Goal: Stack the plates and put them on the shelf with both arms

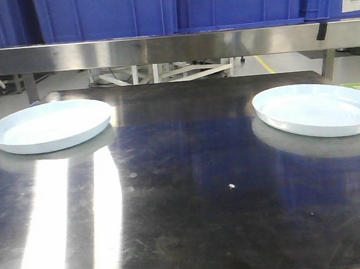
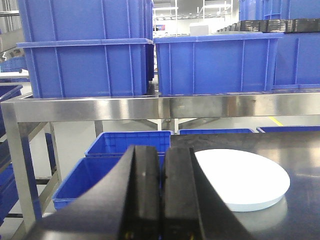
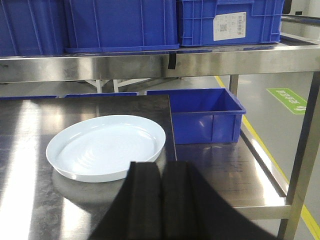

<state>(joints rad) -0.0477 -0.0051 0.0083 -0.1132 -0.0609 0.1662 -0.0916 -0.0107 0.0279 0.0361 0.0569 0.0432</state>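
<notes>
The left plate (image 1: 49,125) and the right plate (image 1: 318,108) are lying right side up on the dark steel surface (image 1: 190,190). They are sitting well apart, one near each side edge, and neither is stacked on the other. Both plates are casting pale reflections on the surface just in front of them.

Behind and above the plates, the shelf (image 1: 173,48) is running across the front view as a flat brushed-steel rail. It is carrying blue crates (image 1: 105,12) side by side along its top.

In the left wrist view, the left gripper (image 2: 161,165) is hovering near the surface edge, beside the left plate and apart from it. Its jaws are sitting pressed together and are holding nothing.

In the right wrist view, the right gripper (image 3: 161,175) is hovering just in front of the right plate without touching it. Its jaws are likewise pressed together and holding nothing. A lower blue crate (image 3: 205,115) is standing beyond the surface edge to the right.
</notes>
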